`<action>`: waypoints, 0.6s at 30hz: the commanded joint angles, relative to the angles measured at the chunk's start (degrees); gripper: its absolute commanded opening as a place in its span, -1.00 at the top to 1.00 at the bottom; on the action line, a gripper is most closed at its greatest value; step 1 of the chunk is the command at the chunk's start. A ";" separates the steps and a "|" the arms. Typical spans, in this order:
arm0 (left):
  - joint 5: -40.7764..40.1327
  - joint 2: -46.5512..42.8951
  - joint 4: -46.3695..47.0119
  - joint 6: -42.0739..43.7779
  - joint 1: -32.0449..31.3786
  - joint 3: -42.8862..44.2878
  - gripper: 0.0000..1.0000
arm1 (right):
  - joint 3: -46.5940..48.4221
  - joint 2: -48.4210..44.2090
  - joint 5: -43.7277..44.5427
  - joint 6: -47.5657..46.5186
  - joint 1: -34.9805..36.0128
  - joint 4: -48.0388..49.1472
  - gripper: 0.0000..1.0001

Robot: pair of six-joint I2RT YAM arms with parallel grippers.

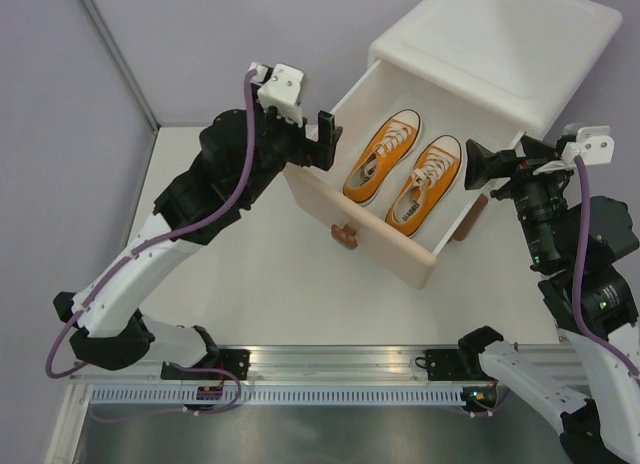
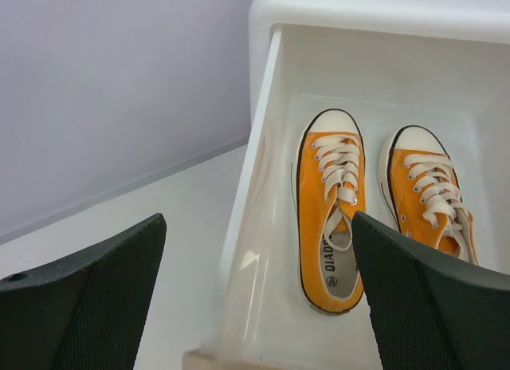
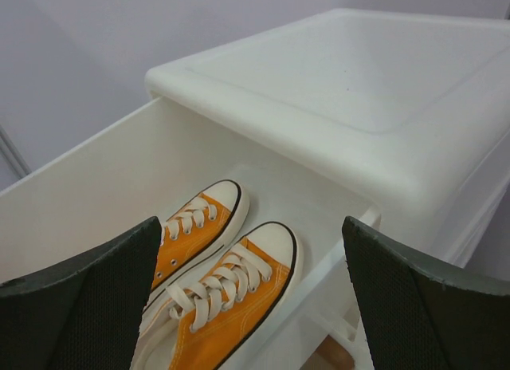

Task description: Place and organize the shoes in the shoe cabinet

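The white shoe cabinet (image 1: 500, 44) stands at the back right with its upper drawer (image 1: 372, 236) pulled out, beige front toward me. Two orange shoes (image 1: 382, 156) (image 1: 425, 184) lie side by side in it, toes toward the cabinet. My left gripper (image 1: 322, 144) is open and empty at the drawer's left front corner; in its wrist view it (image 2: 256, 226) straddles the left drawer wall (image 2: 255, 171) beside the shoes (image 2: 331, 210). My right gripper (image 1: 478, 167) is open and empty at the drawer's right side, above the shoes (image 3: 231, 306) in its wrist view (image 3: 251, 226). The red shoes are out of view.
A bear-head knob (image 1: 344, 235) sticks out of the drawer front. A brown strip (image 1: 470, 219) of the lower drawer shows under the right side. Grey walls stand behind and left, with a post (image 1: 115, 54). A metal rail (image 1: 330, 364) runs along the near table edge.
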 commanded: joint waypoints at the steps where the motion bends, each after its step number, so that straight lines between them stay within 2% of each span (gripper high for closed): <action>1: -2.74 -6.37 -0.84 -3.86 -0.31 -4.88 -1.00 | 1.61 -1.36 -0.64 1.32 0.30 -3.44 -0.96; 4: -2.22 -10.93 -2.24 -5.18 -0.31 -8.84 -0.99 | 0.65 -2.76 -0.29 1.93 0.21 -4.84 -0.96; 12: 5.51 -20.08 -6.28 -6.24 -0.31 -18.60 -0.89 | -2.08 -6.28 1.29 3.69 0.21 -7.48 -0.96; 15: 10.95 -22.02 -7.61 -5.10 -0.31 -21.76 -0.86 | -1.82 -7.07 1.82 4.48 0.21 -8.45 -0.96; 18: 19.98 -23.60 -7.61 -3.86 -0.22 -24.84 -0.84 | -0.50 -7.51 1.64 4.22 0.21 -9.59 -0.96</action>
